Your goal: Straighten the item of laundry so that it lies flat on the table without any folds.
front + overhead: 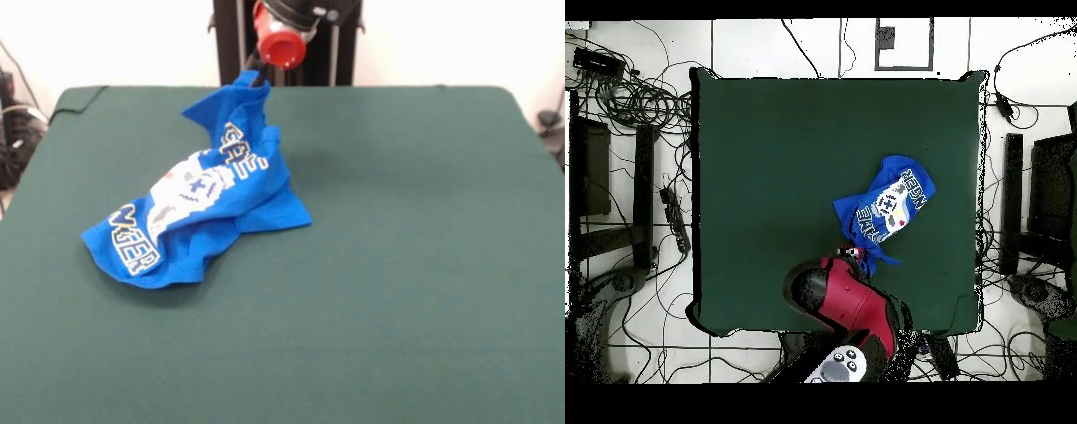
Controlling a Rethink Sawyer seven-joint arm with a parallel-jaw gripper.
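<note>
Blue T-shirt (199, 203), crumpled and folded over itself, print partly showing. Lies on the green desk (415, 265), long axis running from a lifted corner under the arm diagonally away toward the front view's lower left. Hand (257, 75) right at that raised corner, apparently pinching it; fingers mostly hidden, so grip not certain. Probably needs a pull along that axis.

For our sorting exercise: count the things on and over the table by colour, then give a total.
Blue: 1, the shirt
Green: 1, the table
Red and black: 1, the arm
Total: 3
</note>
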